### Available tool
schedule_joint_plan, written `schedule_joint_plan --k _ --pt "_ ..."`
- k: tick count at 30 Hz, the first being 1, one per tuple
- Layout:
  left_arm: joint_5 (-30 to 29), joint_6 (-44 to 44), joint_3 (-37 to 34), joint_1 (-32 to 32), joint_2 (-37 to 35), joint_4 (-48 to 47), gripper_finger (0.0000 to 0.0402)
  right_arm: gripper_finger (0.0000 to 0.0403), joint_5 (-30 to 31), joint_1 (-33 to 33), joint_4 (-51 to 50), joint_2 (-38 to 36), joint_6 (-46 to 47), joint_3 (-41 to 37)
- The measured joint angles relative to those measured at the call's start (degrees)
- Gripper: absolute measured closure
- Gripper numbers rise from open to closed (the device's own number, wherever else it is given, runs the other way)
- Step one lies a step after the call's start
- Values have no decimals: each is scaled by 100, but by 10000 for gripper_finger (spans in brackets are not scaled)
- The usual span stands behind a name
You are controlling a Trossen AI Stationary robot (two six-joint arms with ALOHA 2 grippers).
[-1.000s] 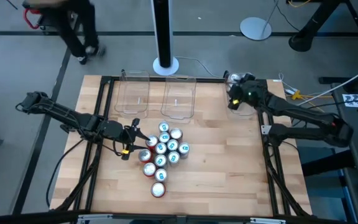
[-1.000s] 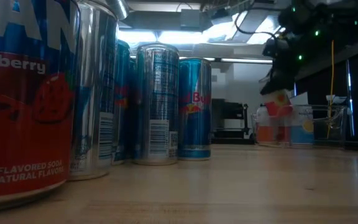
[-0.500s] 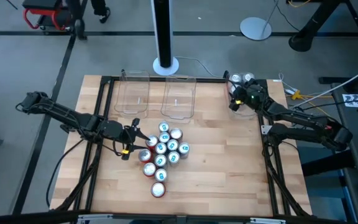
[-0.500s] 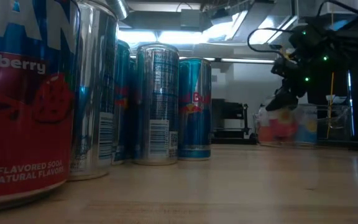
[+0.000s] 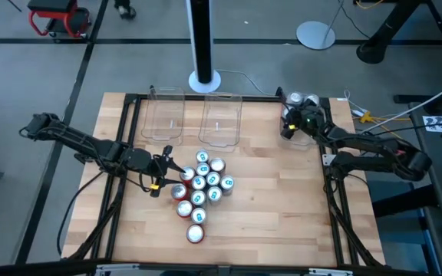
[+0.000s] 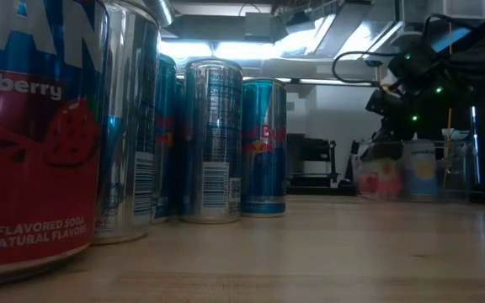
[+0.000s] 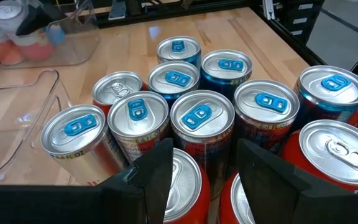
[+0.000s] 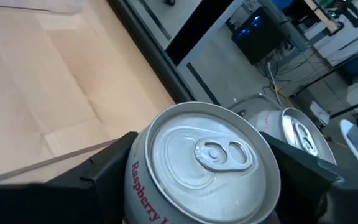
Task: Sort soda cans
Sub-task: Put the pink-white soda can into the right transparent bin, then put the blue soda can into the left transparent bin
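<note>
At 1 o'clock on the tabletop [image 5: 282, 199], right end effector [image 5: 291, 123] grips a raspberry can [image 8: 202, 165]; left end effector [image 5: 167, 165] stands partly open beside the can cluster [image 5: 202, 188].

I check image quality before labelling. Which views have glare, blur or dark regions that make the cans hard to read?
Low view: the near red strawberry soda can fills the left edge, backlit by bright ceiling lights; the far bin looks dim and soft. Left wrist view: well lit, silver can tops sharp. Right wrist view: the raspberry can looms close, background soft.
</note>
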Motion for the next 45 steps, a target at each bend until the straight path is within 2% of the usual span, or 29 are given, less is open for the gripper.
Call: schedule_joint_plan --k 11,19,23,27,32,36,39,43,45 --pt "0 -4 0 0 -1 -6 233 33 283 7 5 -18 -121 50" --pt "-2 -50 0 0 1 -12 233 23 -1 15 -306 -457 -387 678" --pt "-2 -48 0 0 0 -10 233 22 -429 113 -713 -618 -514 1079" --pt "-2 -45 0 0 -1 -8 233 22 -812 735 -727 -661 -786 1440" --pt "-2 -20 0 0 0 -4 233 22 -820 2107 -684 -659 -1353 1746" --pt "0 -23 0 0 -1 89 233 22 -358 3167 -712 -643 -1813 1744" --pt "11 219 0 0 2 532 233 22 188 3816 -777 -476 -2162 1744" --pt "40 443 2 62 2 1192 233 22 741 4258 -668 -15 -2738 1742" --pt "-185 457 2 211 1 1487 233 22 929 4312 -519 304 -2862 1740"
